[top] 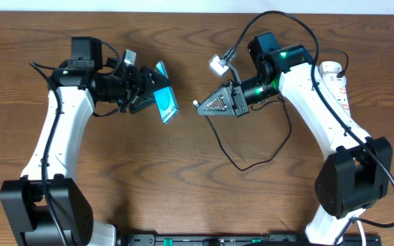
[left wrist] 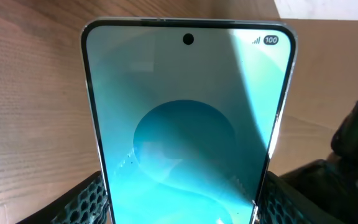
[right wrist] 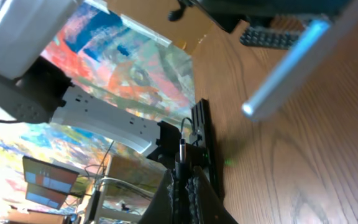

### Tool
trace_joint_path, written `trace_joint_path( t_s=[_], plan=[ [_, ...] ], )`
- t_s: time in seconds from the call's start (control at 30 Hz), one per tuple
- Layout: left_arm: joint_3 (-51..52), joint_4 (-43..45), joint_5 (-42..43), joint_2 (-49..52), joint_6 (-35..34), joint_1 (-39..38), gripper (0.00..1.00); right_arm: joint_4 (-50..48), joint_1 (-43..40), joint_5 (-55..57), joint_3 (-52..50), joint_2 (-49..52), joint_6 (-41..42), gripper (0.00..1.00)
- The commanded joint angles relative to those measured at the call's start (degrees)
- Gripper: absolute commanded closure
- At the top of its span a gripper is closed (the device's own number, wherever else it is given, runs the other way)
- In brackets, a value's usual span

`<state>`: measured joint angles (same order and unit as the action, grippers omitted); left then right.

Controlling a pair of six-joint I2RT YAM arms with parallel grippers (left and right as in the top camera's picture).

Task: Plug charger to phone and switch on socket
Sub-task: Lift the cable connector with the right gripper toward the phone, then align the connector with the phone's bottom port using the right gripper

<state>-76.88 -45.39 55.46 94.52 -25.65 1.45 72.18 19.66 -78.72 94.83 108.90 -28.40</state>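
The phone [left wrist: 185,124] screen shows a battery badge [left wrist: 271,40] reading "100" in its top corner, beside the signal bars [left wrist: 255,41]. The red markings on the socket [top: 339,82] are too small to read.

The brown wooden table [top: 183,198] has a fine straight grain and a soft, low sheen. The slim rectangular phone with the cyan screen [left wrist: 185,124] has smooth, glossy glass that carries a bright reflection. Its thin silvery rim looks like satin metal. The left gripper's black fingers [left wrist: 86,200] look like matt plastic or rubber, with a honeycomb-pitted face. The thin black charger cable [top: 241,169] is smooth and dull. The narrow white power strip [top: 340,89] at the far right looks like smooth plastic. So do the faintly glossy white arm shells [top: 53,130].
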Motion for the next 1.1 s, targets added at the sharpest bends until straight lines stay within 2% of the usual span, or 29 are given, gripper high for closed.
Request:
trace_joint_path(
  t_s=[0.0,0.3,0.43,0.77,1.07],
  plan=[
    [-0.15,-1.86,0.74,-0.11,-2.03,0.07,0.93,-0.22,0.57,4.50,0.87,-0.90,5.35,0.98],
    [-0.15,-10.03,-20.11,-0.11,-8.39,-0.28,0.93,-5.31,2.84,13.97,0.85,-0.90,15.98,0.98],
    [-0.37,-10.32,-26.10,-0.11,-12.09,-0.28,0.93,-6.82,3.39,14.14,0.85,-0.87,16.65,0.99],
    [-1.36,-9.44,-30.32,-0.11,-14.25,-0.28,0.93,-14.69,6.73,16.70,0.59,1.05,24.02,0.99],
    [-1.38,-9.27,-34.16,-0.11,-16.72,-0.24,0.93,-17.16,9.38,14.88,0.57,6.10,26.29,0.99]
  ],
)
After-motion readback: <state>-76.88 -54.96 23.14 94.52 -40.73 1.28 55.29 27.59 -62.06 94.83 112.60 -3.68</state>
